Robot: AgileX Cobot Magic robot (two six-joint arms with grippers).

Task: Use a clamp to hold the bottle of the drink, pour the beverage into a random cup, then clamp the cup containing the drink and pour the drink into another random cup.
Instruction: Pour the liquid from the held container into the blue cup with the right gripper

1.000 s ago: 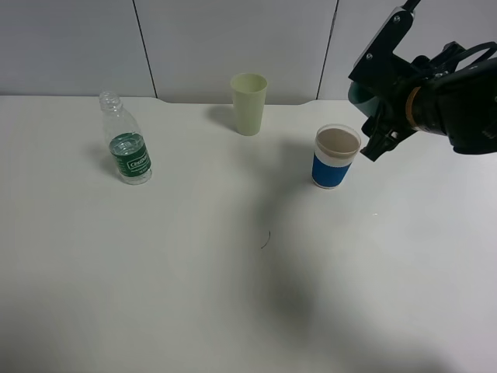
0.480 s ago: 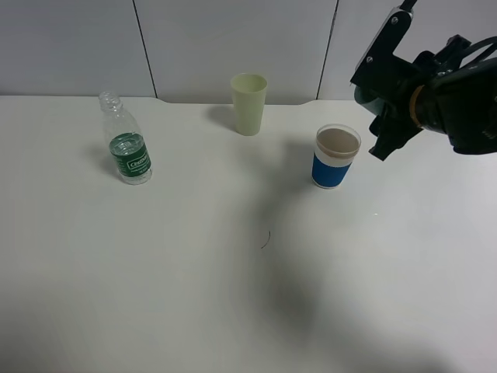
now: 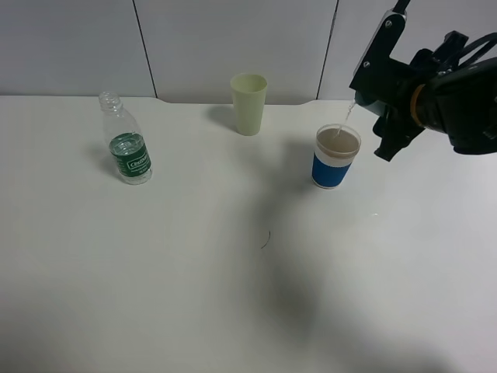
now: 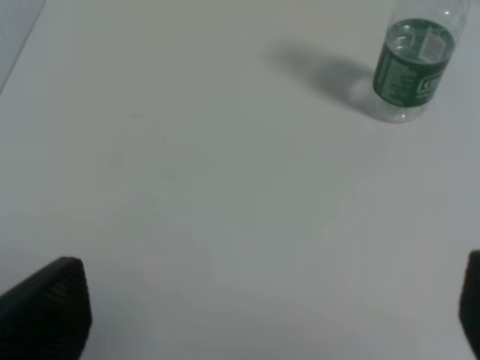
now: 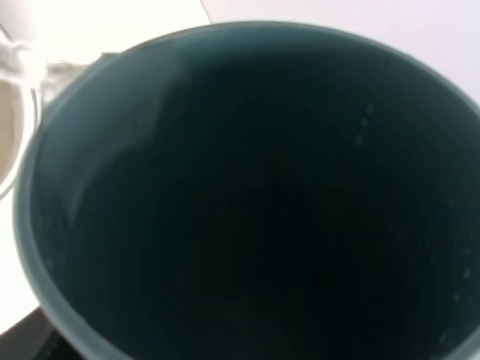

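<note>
The right pincer [image 3: 380,102] is clamped on the tilted teal cup [image 5: 247,195], above the blue-banded cup [image 3: 336,158] near the far edge of the table [image 3: 194,303]. The high view and the right wrist view show the thin beverage [image 3: 348,116] stream. Only the left wrist view shows the left pincer [image 4: 259,309], spread apart, short of the bottle [image 4: 412,64].

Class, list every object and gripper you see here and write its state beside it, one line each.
Clear plastic bottle with green label: upright, uncapped, part full.
Pale yellow-green cup: upright, standing alone.
Blue-banded white cup: upright, receiving a thin clear stream.
Dark teal plastic tumbler: tilted, pouring.
Right gripper: shut on the tumbler.
Left gripper: open, empty.
</note>
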